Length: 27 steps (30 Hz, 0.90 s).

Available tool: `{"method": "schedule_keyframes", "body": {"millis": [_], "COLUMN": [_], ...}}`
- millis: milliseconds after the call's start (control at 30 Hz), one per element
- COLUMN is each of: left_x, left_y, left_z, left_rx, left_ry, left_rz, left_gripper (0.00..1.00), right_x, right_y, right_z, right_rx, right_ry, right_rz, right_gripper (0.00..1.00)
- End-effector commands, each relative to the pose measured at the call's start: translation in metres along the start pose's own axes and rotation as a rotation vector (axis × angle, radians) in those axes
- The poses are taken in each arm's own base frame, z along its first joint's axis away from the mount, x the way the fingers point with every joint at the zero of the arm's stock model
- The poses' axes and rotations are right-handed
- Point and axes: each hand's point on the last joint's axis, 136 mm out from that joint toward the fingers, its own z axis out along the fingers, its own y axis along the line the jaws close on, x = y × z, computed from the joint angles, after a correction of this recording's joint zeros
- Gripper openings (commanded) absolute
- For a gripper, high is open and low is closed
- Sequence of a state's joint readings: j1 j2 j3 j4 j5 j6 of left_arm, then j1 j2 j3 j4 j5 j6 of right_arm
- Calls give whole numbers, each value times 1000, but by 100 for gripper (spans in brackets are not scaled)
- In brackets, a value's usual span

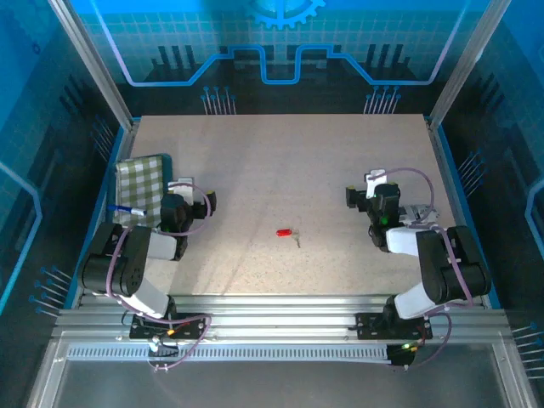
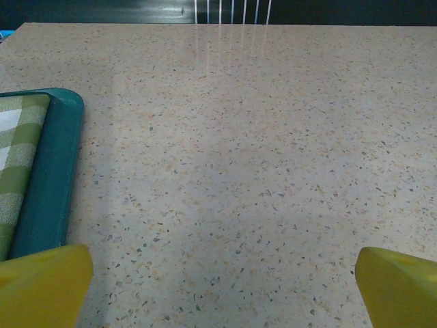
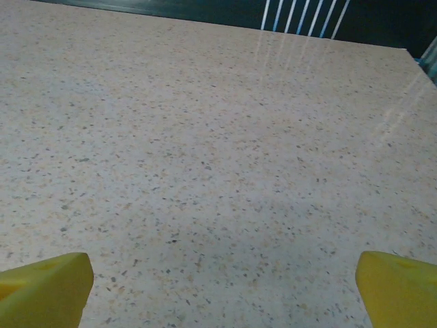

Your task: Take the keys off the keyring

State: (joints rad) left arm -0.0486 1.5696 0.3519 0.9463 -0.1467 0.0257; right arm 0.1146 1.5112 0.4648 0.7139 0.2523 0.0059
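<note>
The left end effector (image 1: 190,201) and the right end effector (image 1: 365,195) both stand with jaws spread wide, gripping and touching nothing, their yellow fingers (image 2: 42,287) apart over the bare speckled surface (image 1: 280,161). In the top view the keys (image 1: 297,241) lie on the surface beside a red tag (image 1: 284,231), at 4 o'clock from the left end effector and 8 o'clock from the right, well apart from both with nothing between. A teal tray (image 2: 53,174) bearing a green checked cloth (image 1: 140,180) sits at 9 o'clock of the left end effector.
</note>
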Motion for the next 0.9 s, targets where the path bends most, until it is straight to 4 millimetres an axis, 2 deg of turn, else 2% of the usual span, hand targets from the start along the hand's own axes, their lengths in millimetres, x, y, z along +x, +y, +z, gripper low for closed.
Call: {"method": "schedule_keyframes", "body": {"millis": [0, 867], "left_x": [-14, -16], "left_y": [-1, 3], "left_z": [1, 3], "left_rx": [15, 22], "left_ry": [-33, -23], "left_rz": [-6, -34], "left_gripper": [100, 99], "right_x": [-9, -11], "right_y": [1, -1], "right_z": [2, 1], "right_rx": [-26, -15], "right_ry": [-14, -9], "right_rz": [-1, 0], "right_gripper": [100, 100]}}
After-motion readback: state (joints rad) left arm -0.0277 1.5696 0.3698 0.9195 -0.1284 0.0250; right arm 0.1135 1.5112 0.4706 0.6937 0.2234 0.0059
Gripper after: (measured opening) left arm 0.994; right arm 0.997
